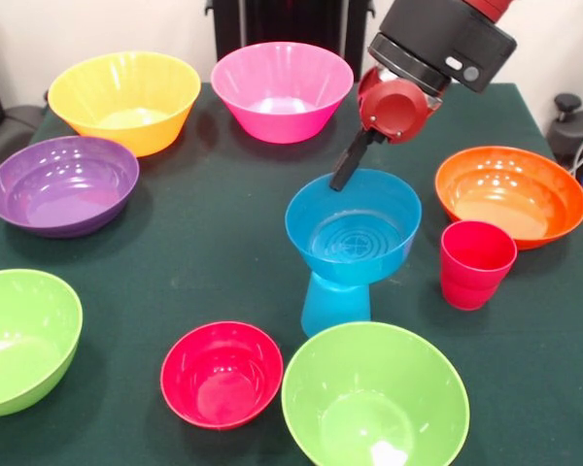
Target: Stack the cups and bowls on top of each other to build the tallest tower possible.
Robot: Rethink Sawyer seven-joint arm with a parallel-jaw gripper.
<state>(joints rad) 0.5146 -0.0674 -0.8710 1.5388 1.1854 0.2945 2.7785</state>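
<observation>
While touching blue bowl point(354, 225), gripper point(351, 161) tilts.

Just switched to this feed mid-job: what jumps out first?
A blue bowl balanced on an upturned blue cup at the table's centre, with the gripper at the bowl's far rim. A red cup stands just right of it, and big bright bowls ring the table.

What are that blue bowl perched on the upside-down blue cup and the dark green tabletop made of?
The round glossy blue bowl and the light blue tapered cup under it look like moulded plastic: smooth, slightly see-through, with bright highlights and ring marks in the bowl's bottom. The dark green table covering looks like matte cloth or felt, with no shine, though the weave cannot be made out.
</observation>
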